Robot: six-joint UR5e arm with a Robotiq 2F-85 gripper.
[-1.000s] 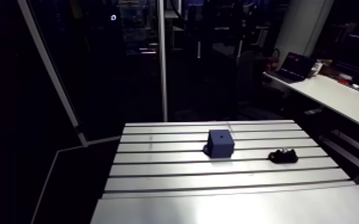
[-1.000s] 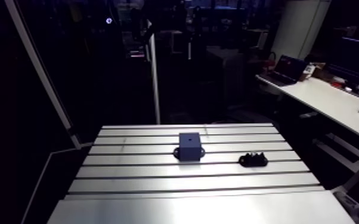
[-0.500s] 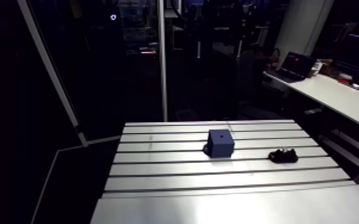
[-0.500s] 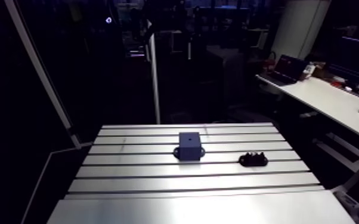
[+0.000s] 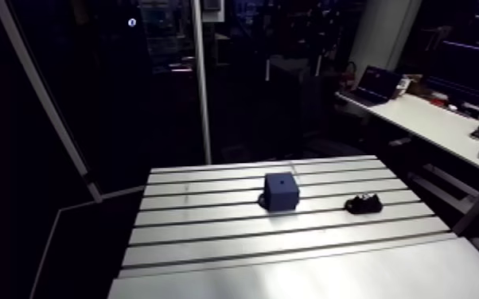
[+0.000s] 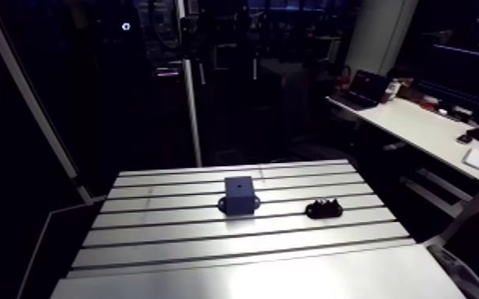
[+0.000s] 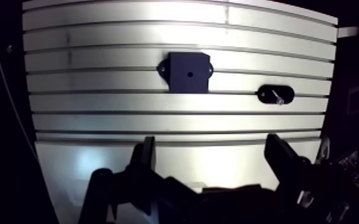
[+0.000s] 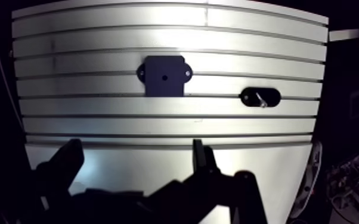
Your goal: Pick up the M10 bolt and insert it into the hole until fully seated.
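While the arm view takes in the whole slotted desk (image 5: 211, 238) from above and behind, it shows my jaws only faintly, at the top. A dark blue block (image 5: 281, 192) stands near the middle of the desk, and beside it, apart, sits a small black lump (image 5: 364, 204) that I cannot make out any further from here.

Looking down from the wrist, that lump turns out to be a black oval cradle (image 7: 275, 94) with the silvery M10 bolt (image 7: 277, 98) lying in it at a slant. This view also shows the hole (image 7: 189, 75) in the top face of the block, and a small mounting ear at each side of the block's base. Block and cradle rest on neighbouring ribs of the desk, well apart from each other.

Ahead of my jaws and well apart from them lies the bolt, out toward the side of one finger rather than on the middle line. The block is ahead too, closer to that line.

Both fingers (image 7: 147, 156) stand spread wide, with only bare desk between them; I hold nothing and touch nothing.
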